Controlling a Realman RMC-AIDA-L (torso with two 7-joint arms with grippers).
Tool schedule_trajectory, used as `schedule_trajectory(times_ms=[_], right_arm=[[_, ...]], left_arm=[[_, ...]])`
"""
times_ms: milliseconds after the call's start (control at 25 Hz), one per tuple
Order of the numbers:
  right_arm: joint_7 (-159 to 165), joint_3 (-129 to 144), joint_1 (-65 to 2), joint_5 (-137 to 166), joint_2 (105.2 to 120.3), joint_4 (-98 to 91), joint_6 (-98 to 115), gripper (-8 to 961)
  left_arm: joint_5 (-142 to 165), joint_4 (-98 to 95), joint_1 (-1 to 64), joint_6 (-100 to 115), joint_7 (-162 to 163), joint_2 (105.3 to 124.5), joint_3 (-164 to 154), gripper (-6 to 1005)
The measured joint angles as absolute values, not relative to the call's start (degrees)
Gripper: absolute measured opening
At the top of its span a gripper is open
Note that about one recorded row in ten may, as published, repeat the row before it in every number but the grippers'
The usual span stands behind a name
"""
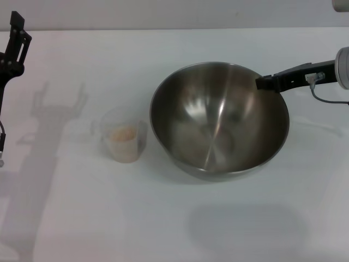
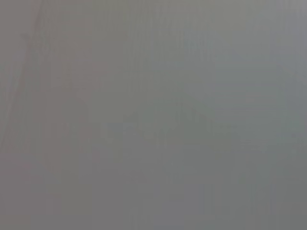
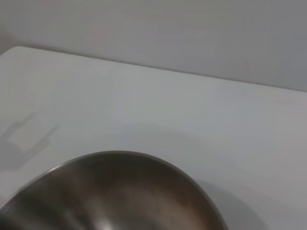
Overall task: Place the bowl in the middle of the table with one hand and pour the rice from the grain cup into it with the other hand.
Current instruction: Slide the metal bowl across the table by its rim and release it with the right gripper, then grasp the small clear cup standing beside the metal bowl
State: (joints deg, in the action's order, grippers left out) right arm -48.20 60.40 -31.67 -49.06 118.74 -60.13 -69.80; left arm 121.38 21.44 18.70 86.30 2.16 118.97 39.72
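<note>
The steel bowl (image 1: pixel 218 120) is near the middle of the white table (image 1: pixel 76 218), resting on it, with its shadow falling nearer to me. My right gripper (image 1: pixel 266 83) is shut on the bowl's right rim. The right wrist view shows the bowl's rim and inside (image 3: pixel 120 191). The clear grain cup (image 1: pixel 124 141) stands on the table just left of the bowl, with pale rice (image 1: pixel 125 134) in it. My left gripper (image 1: pixel 17 34) is held high at the far left, open and empty, well away from the cup. The left wrist view shows only plain grey.
The table's far edge (image 1: pixel 174 28) meets a grey wall. The left arm's shadow (image 1: pixel 54 109) falls on the table left of the cup. A grey cable (image 1: pixel 327 99) hangs from the right wrist.
</note>
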Motion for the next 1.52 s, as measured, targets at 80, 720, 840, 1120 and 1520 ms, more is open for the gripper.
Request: schedule_trajectory(times_ms=[80, 720, 840, 1120, 1520], right_arm=[[-48.2, 60.4, -32.0, -47.8, 118.79, -60.1, -69.4, 79], [-55.9, 67.8, -31.0, -56.2, 119.19, -70.0, -54.2, 436], [-66.5, 77.6, -26.9, -66.9, 119.49, -70.8, -39.5, 435], [-93.8, 96.7, -18.8, -89.3, 119.55, -72.3, -7.4, 432], [-96.8, 105.6, -15.8, -91.9, 119.61, -76.5, 18.2, 428]], left_arm=[[121.4, 21.4, 18.7, 86.3, 2.2, 118.95, 39.7, 829], [121.4, 21.4, 18.6, 87.9, 2.2, 118.92, 39.7, 828], [121.4, 21.5, 18.4, 89.0, 2.2, 119.0, 39.3, 828], [121.4, 21.4, 18.4, 89.2, 2.2, 119.0, 39.1, 827], [121.5, 21.4, 18.8, 89.1, 2.2, 118.92, 39.1, 827]])
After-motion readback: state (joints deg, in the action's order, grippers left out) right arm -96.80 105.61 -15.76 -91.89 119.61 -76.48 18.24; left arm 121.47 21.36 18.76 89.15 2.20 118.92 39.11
